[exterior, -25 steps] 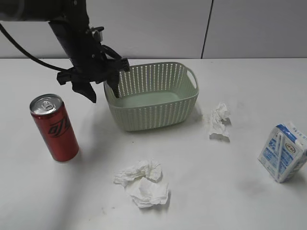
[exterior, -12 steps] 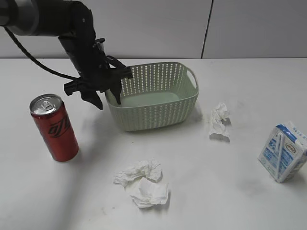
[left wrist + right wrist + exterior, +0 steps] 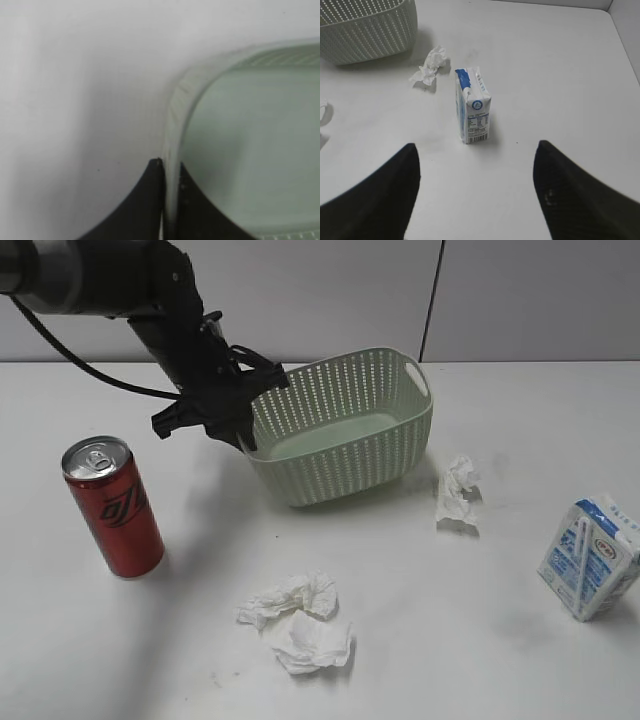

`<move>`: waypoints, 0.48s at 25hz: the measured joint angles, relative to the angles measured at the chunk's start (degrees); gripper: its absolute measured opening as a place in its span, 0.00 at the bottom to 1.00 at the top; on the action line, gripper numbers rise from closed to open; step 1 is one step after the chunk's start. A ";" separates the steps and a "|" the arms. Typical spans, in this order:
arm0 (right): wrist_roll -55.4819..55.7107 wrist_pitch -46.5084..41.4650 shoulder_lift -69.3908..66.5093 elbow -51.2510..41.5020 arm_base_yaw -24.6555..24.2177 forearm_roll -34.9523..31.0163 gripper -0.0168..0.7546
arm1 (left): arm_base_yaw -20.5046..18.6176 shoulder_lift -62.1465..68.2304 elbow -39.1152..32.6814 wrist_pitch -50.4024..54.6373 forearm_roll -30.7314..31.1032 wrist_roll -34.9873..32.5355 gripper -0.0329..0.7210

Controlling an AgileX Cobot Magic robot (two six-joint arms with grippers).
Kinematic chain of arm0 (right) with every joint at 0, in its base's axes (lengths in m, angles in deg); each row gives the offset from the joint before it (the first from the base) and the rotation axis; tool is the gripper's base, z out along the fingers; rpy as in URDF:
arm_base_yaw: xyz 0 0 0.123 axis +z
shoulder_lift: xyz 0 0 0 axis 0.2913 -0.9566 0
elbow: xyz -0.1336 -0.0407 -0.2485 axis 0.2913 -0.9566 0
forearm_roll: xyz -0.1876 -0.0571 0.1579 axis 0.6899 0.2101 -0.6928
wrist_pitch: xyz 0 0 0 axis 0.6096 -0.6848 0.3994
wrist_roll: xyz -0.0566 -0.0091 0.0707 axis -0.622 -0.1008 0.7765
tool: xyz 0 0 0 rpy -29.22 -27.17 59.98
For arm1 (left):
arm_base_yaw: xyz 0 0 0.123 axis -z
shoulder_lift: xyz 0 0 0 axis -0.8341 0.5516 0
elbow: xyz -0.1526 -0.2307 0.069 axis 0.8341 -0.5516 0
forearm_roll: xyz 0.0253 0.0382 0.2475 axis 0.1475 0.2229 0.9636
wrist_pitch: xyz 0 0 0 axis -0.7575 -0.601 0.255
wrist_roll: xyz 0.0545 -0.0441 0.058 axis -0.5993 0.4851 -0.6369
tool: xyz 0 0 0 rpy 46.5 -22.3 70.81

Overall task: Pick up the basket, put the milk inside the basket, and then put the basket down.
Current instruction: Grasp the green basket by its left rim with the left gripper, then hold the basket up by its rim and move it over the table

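Left gripper (image 3: 238, 412) pinched tight on basket (image 3: 345, 430) left rim — basket tilted, right end higher, long axis left-right. Right gripper (image 3: 475, 187) wide open, hovering near milk (image 3: 473, 105) — carton upright.

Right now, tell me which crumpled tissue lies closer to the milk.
The smaller crumpled tissue right of the basket, beside the milk; the bigger wad lies nearer the red can.

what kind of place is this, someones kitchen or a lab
Most likely a lab or test bench, not a kitchen: a bare white table against plain grey wall panels, with a staged mix of props: basket, red can, milk and crumpled tissues.
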 joint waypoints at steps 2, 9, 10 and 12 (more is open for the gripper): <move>0.00 0.00 0.00 0.00 0.00 0.00 0.72 | 0.00 -0.12 0.00 0.47 0.07 -0.05 0.06; 0.00 0.00 0.00 0.00 0.00 0.00 0.72 | 0.00 -4.21 0.00 5.42 4.91 0.78 0.05; 0.00 0.00 0.00 0.00 0.00 0.00 0.72 | 0.00 -5.21 0.00 6.45 5.81 1.38 0.05; 0.00 0.04 0.00 0.00 0.00 0.00 0.72 | 0.00 -7.09 0.00 8.24 6.81 1.82 0.05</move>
